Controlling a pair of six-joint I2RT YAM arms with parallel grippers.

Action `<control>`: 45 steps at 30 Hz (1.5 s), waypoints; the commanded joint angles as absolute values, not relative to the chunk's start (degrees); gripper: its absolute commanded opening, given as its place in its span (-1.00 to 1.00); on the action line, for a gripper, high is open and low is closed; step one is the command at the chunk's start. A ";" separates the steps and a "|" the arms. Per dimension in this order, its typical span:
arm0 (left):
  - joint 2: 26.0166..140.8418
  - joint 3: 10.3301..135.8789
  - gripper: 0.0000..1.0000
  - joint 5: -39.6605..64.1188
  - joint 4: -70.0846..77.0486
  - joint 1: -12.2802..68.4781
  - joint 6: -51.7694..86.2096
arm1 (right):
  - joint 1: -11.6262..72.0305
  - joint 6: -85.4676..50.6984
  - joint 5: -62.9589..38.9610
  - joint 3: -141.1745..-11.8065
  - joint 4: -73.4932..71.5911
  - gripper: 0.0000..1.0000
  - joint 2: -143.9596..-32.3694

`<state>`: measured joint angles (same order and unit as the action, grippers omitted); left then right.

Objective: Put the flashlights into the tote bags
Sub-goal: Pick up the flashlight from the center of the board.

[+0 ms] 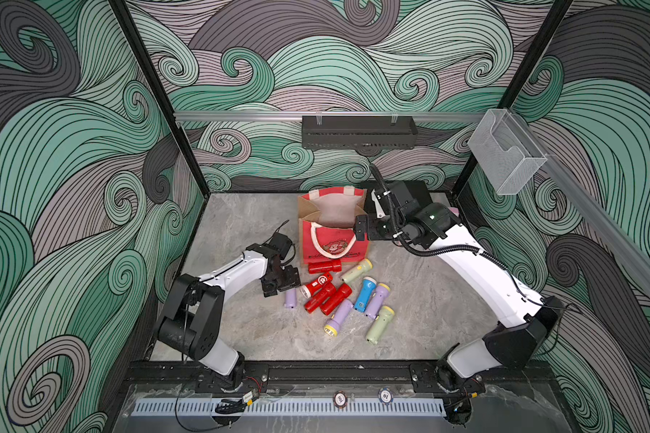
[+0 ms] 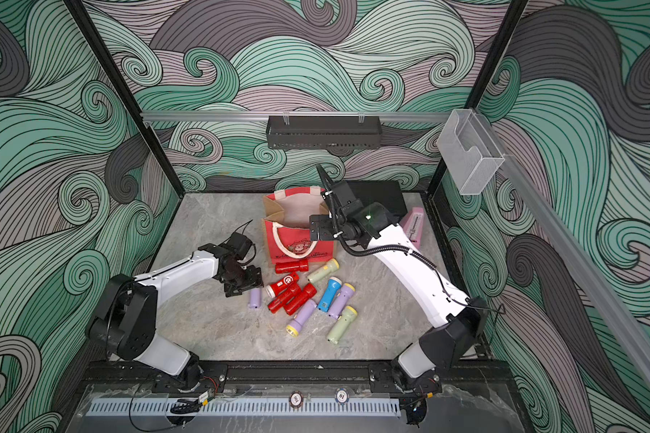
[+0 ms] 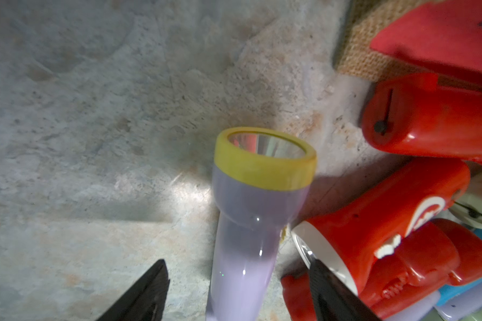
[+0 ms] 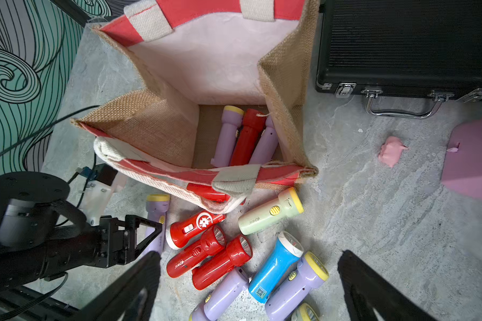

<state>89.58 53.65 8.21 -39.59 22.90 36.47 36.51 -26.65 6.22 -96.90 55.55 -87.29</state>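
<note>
A lilac flashlight (image 1: 290, 298) (image 3: 251, 222) with a yellow rim lies alone on the table, left of the pile. My left gripper (image 3: 238, 264) (image 1: 288, 291) straddles its handle, open, with a gap on each side. The other flashlights (image 1: 349, 296) lie in front of the tote bag (image 1: 331, 243) (image 4: 150, 125): red, lilac, pale green and one blue (image 4: 273, 266). In the right wrist view, two lilac flashlights and a red one (image 4: 248, 136) lie inside the bag. My right gripper (image 4: 249, 255) (image 2: 318, 226) hangs open and empty over the bag's right side.
A black hard case (image 4: 401, 47) lies behind and right of the bag. A pink metronome (image 2: 413, 226) and a small pink lump (image 4: 391, 150) sit right of it. A red flashlight (image 1: 323, 267) rests against the bag's front.
</note>
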 commanded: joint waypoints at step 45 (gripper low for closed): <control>93.62 53.00 -0.36 -1.61 -36.63 27.16 40.32 | 34.36 -29.04 9.10 -93.63 55.95 0.99 -80.86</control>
<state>95.15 53.45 0.43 -34.79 26.83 39.72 34.68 -28.60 8.19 -93.06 55.51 -80.44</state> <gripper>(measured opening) 0.396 0.993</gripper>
